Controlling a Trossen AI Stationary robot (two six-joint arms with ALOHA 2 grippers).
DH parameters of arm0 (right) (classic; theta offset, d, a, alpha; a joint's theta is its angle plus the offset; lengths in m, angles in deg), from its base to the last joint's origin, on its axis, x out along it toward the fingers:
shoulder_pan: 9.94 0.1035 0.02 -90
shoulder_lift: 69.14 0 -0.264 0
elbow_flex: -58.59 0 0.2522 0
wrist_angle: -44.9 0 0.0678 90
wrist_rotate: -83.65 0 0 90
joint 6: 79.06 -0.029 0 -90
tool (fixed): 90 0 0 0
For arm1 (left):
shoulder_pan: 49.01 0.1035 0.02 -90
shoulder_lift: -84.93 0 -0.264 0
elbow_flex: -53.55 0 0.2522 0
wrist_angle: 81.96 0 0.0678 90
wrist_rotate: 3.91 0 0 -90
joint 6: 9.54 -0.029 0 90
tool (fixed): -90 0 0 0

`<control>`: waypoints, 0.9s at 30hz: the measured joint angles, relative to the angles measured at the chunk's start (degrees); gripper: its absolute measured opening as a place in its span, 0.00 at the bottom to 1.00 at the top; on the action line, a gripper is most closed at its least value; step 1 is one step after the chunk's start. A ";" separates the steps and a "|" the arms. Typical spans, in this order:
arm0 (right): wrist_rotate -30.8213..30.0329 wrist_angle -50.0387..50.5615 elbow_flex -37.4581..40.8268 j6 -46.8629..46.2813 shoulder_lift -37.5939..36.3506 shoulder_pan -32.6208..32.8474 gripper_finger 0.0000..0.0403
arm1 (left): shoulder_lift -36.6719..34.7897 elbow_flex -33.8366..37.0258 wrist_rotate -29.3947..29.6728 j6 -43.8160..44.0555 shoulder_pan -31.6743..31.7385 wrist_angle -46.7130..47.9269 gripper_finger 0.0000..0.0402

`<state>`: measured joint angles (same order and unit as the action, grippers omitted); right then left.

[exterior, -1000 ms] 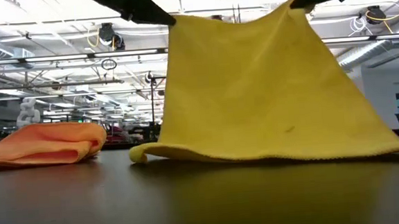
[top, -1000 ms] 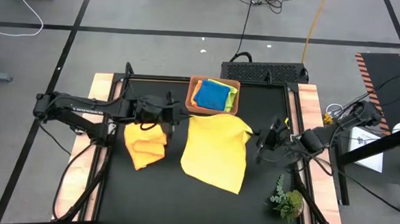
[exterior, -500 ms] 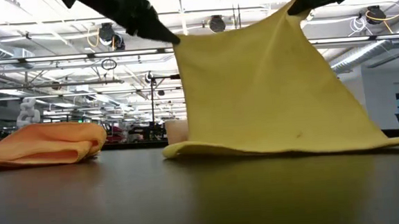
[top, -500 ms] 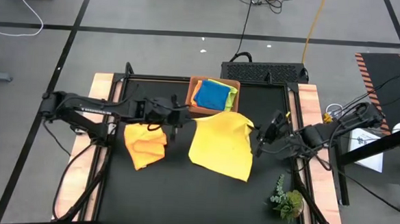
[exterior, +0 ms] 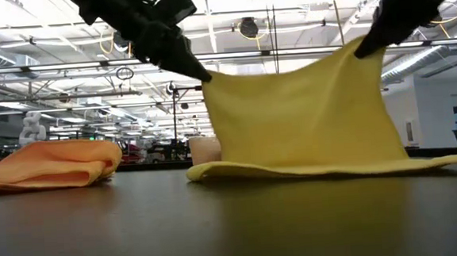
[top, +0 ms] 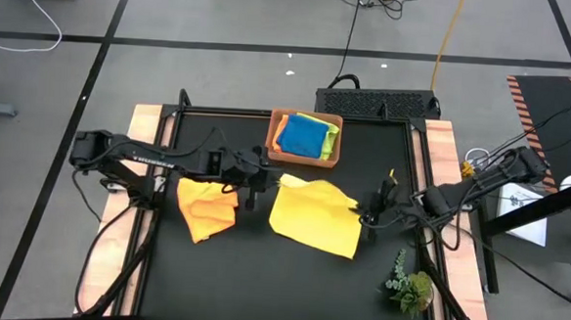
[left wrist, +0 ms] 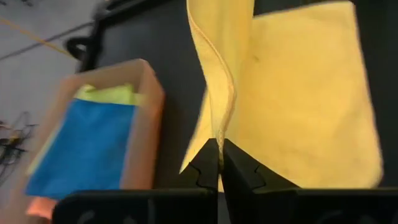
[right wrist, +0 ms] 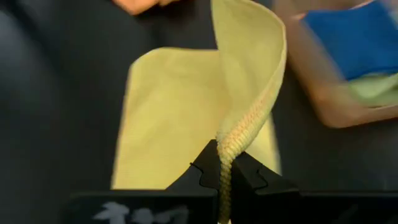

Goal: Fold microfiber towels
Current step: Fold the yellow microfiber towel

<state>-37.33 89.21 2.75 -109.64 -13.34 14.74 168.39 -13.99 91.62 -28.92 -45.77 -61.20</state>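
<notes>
A yellow microfiber towel (top: 312, 218) stands up from the middle of the table, its lower part lying on the tabletop (exterior: 326, 168). My left gripper (top: 261, 182) is shut on its upper left corner. My right gripper (top: 369, 211) is shut on its upper right corner. The top edge sags a little between them in the low view. A folded orange towel (top: 207, 205) lies flat on the table to the left. A blue towel (top: 302, 134) lies on a lime green one (top: 329, 130) in the tray. My left gripper pinches the yellow towel's upper left corner (left wrist: 219, 132) between its two fingers, slanting down from the table's left side. That corner is lifted; the cloth slopes away below it to the table. My right gripper pinches the upper right corner by its hemmed edge (right wrist: 227, 144) between its two fingers, slanting down from the table's right side. The corner is held up, and the cloth below it runs down to the tabletop.
A terracotta-brown tray (top: 303, 157) stands at the far middle of the table, just beyond the held towel. A small green plant sprig (top: 408, 284) lies near the right front corner. Wooden rails (top: 146, 123) run along both sides.
Both grippers have sunk, still shut on the yellow towel's two upper corners, and my left gripper has gone a little toward the table's right. The towel's held top edge now stands lower, and its lower left corner has slid toward the right along the table.
</notes>
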 joint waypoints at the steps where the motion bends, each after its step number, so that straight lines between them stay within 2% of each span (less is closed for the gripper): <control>1: 1.30 -1.75 1.17 -0.22 -0.02 0.20 0.00 | 0.41 0.00 -0.64 -0.02 -0.18 0.53 0.03; 10: 11.70 -20.43 11.37 1.03 0.01 0.99 0.00 | 5.20 0.00 -2.72 1.05 -4.00 3.17 0.02; 18: 14.96 -22.61 15.25 -3.06 -0.02 1.23 0.00 | 10.82 0.00 -2.72 1.07 -6.50 2.91 0.03; 23: 19.22 -26.72 16.87 -4.36 -0.02 1.28 0.01 | 12.24 0.00 -2.80 1.12 -6.86 3.02 0.02; 27: 23.32 -32.41 18.80 -5.22 -0.02 1.32 0.07 | 12.31 0.00 -6.41 1.27 -6.79 2.98 0.02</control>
<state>-14.01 56.80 21.55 -114.86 -13.35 16.06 180.70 -13.99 85.21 -27.64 -52.56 -58.21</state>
